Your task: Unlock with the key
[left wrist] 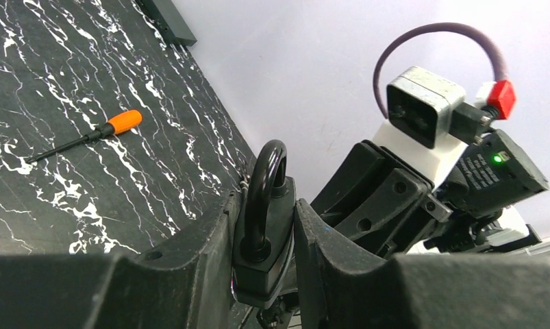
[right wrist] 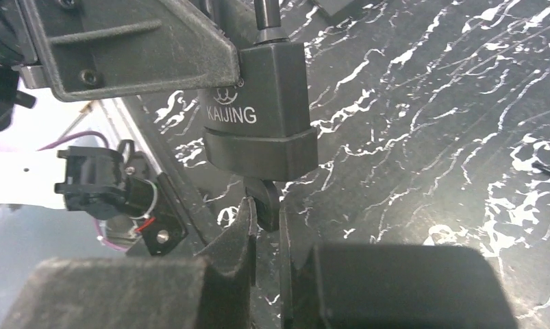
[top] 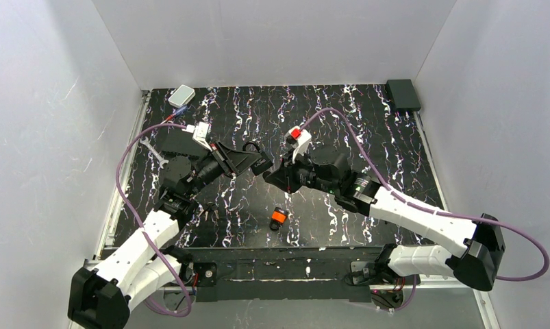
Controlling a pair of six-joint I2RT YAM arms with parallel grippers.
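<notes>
- Pinching the tiny black-headed metal key (right wrist: 265, 199) by its rounded head, right jaws closed on it.
- Holding it touching the underside of the black metal padlock (right wrist: 261, 116).
- Clamping that padlock's body in the left jaws, above the black white-veined bench (right wrist: 429, 103).

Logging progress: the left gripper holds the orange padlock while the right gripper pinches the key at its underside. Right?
Wrong colour: the orange padlock lies on the table; the left gripper holds a black padlock, as the left wrist view shows. The right gripper does pinch the key at its underside.
</notes>
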